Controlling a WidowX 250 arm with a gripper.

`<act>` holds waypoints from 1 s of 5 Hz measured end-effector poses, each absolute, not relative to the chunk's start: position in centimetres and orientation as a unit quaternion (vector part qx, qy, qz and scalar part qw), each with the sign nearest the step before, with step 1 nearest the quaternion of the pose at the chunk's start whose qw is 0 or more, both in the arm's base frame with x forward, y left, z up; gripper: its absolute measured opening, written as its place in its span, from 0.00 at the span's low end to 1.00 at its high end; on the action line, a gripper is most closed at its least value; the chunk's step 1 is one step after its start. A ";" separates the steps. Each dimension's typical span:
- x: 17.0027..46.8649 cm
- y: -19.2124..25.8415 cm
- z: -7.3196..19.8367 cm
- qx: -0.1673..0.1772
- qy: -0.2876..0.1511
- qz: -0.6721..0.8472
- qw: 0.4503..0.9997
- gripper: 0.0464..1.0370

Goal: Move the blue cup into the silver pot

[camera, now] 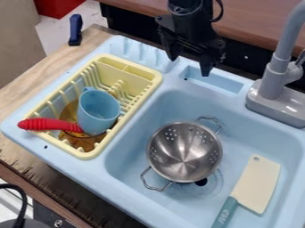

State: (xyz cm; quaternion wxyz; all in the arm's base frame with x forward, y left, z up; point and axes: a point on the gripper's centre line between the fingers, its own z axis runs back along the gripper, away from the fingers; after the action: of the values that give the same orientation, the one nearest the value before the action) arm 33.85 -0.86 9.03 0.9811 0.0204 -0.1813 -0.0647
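Note:
The gripper hangs at the top of the view over the sink's back edge, its two fingers spread apart with nothing between them. The blue cup leans tilted in the yellow dish rack at the left, below and to the left of the gripper. A silver pot with small holes and two wire handles sits in the sink basin, lower than the gripper in the view.
The yellow rack also holds an amber dish and a red-handled utensil. A cleaver with a cream blade lies in the basin's right side. The grey faucet rises at the right.

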 end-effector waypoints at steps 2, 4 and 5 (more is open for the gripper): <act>32.3 0.4 8.1 0.017 -0.144 -0.061 0.988 0.96; 30.3 4.1 10.0 0.046 -0.117 -0.035 0.991 0.96; 28.6 6.1 10.1 0.045 -0.095 0.016 0.994 0.96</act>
State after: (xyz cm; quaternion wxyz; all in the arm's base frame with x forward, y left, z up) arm 28.62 6.12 10.12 0.9943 0.0450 -0.0948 0.0165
